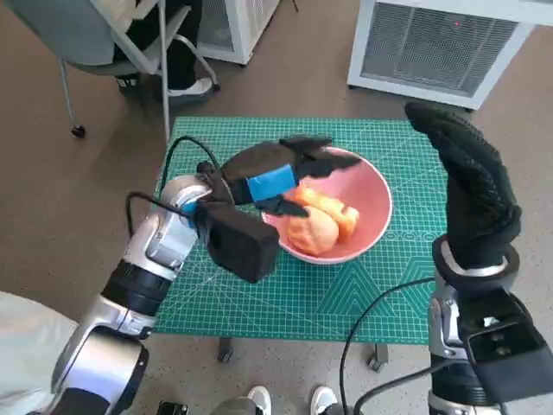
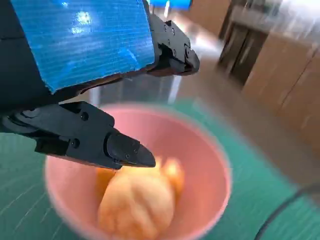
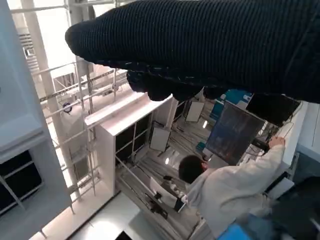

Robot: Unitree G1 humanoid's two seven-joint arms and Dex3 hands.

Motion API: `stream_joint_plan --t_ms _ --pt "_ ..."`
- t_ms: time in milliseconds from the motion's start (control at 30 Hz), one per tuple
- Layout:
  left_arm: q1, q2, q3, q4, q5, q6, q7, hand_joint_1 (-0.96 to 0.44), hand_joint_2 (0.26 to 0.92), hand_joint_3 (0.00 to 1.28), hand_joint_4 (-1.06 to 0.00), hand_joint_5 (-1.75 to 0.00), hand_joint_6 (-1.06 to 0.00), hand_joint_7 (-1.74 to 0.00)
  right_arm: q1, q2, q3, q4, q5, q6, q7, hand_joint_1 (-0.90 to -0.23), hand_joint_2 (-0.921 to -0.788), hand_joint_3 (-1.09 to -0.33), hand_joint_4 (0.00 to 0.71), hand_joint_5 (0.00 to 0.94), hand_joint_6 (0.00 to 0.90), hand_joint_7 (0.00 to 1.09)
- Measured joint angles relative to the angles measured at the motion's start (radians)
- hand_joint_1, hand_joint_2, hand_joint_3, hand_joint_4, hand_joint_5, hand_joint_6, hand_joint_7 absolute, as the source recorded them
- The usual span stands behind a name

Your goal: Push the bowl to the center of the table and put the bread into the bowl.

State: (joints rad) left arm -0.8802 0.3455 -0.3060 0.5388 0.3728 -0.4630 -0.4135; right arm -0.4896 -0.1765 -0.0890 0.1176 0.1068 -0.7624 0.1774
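Bread sitting in the pink bowl, left hand spread over it

Bread (image 1: pixel 318 223) is down inside the pink bowl (image 1: pixel 373 197), right under the left hand (image 1: pixel 275 177). That hand hangs over the bowl's far-left rim with its fingers (image 1: pixel 333 161) spread apart, and nothing is between them. In the left wrist view the bread (image 2: pixel 137 204) lies a bit below the black fingertips (image 2: pixel 127 151), not touching them as far as I can tell, though that picture is pretty blurry. The bowl (image 2: pixel 214 170) fills most of that view, sitting on the green cutting mat (image 1: pixel 259 298).

The right hand (image 1: pixel 471 186) is well off to the side of the bowl, raised above the mat's edge with the gloved fingers held straight and close together, holding nothing. Its wrist camera is pointed away from the table and mostly shows the glove (image 3: pixel 210 45) plus a person (image 3: pixel 230 187) in a pale top by a monitor (image 3: pixel 235 132)

Past the left hand there's a chair (image 1: pixel 104 43) with someone's legs (image 1: pixel 177 52), and a white unit (image 1: pixel 441 43) stands beyond the right hand
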Motion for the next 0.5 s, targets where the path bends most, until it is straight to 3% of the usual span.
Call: stream_joint_plan --t_ms 167,500 --pt "0.007 -0.003 0.050 0.006 -0.037 -0.062 0.062 -0.27 0.921 0.19 -0.10 0.00 -0.16 0.00 0.000 0.000 -0.004 -0.002 0.001 0.004 0.000 -0.463 -0.921 -0.577 0.427 0.004 0.055 0.76" --pt "0.054 -0.044 0.194 -0.065 -0.215 -0.113 0.149 -0.28 0.921 0.30 -0.14 -0.02 -0.16 -0.01 -0.005 -0.001 -0.016 -0.033 -0.004 0.033 -0.012 -0.459 -0.921 -0.573 0.431 0.005 0.066 0.75"
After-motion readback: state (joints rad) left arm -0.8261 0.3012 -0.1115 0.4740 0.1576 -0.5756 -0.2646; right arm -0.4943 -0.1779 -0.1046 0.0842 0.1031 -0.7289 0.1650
